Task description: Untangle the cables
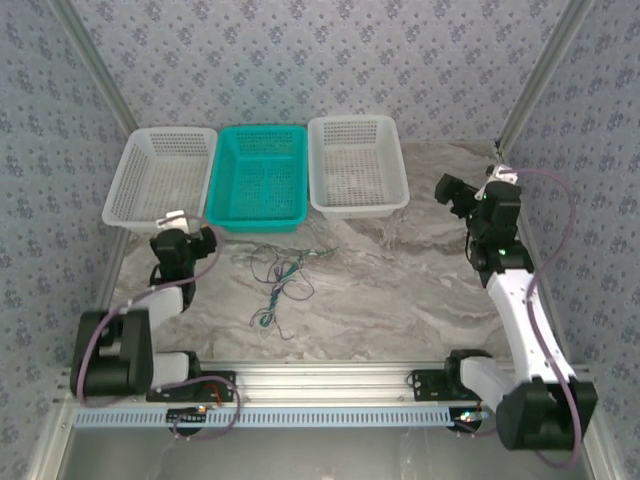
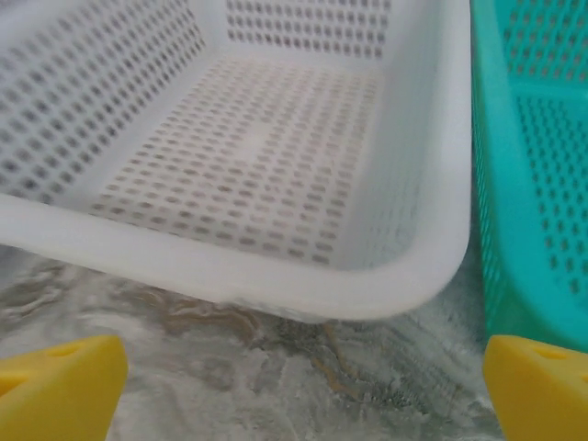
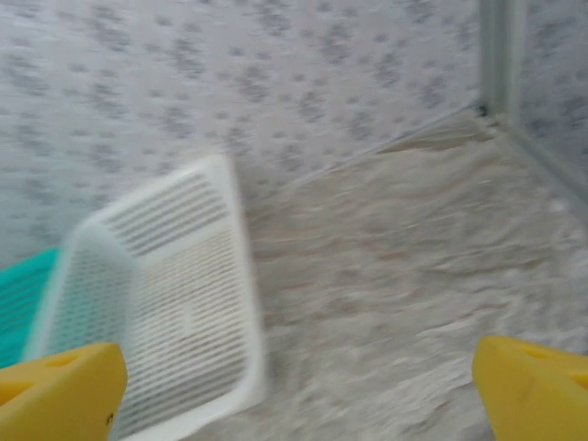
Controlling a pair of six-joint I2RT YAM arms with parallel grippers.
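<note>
The cables [image 1: 283, 273] lie in a loose tangle of thin green, pale and dark wires on the marble table, in front of the teal basket [image 1: 262, 178]. My left gripper [image 1: 188, 238] is left of the tangle, apart from it, and faces the near right corner of the left white basket [image 2: 276, 184]. Its yellow fingertips [image 2: 60, 390] stand wide apart: the left gripper [image 2: 299, 400] is open and holds nothing. My right gripper [image 1: 452, 195] hovers at the right, pointing towards the back wall. The right gripper [image 3: 296, 400] is open too, with nothing between its fingertips [image 3: 533, 390].
Three mesh baskets stand in a row at the back: the left white basket [image 1: 160, 175], the teal basket [image 2: 537, 165] and the right white basket [image 1: 357, 165]. Patterned walls and metal posts close the cell. Bare marble table [image 1: 400, 290] lies right of the tangle.
</note>
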